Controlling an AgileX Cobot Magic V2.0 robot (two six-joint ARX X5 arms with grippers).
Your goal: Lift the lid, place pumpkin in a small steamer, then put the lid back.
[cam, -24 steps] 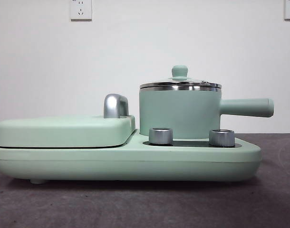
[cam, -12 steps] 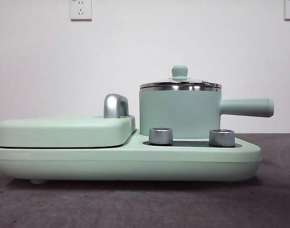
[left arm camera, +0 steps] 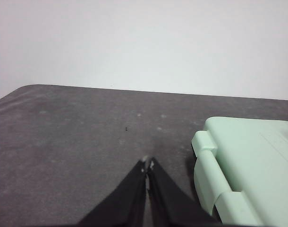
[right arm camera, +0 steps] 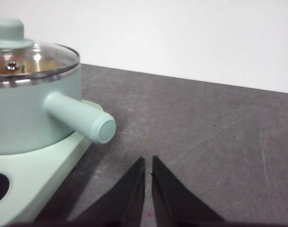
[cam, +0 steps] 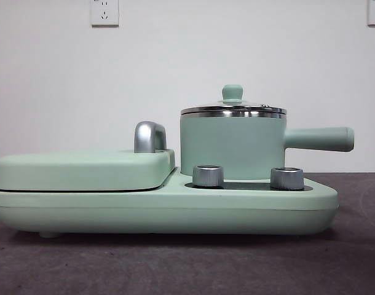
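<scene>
Nothing started: lid [cam: 233, 110] sits on the pot [cam: 232, 146], pumpkin not in any view. Right gripper [right arm camera: 148, 163] hangs beside the pot handle [right arm camera: 79, 117], jaws nearly closed, empty; left gripper [left arm camera: 147, 165] pinched closed, empty, near the flat cover [left arm camera: 250, 165]. For the lift, open wide and centre on the knob [right arm camera: 9, 29]. Only the front view shows both dials [cam: 208, 175].

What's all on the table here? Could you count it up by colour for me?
Mint green: 3: pot, flat cover, base
Silver: 3: 2 dials, handle
Glass: 1: lid
Black: 2: left gripper, right gripper
Total: 9
</scene>
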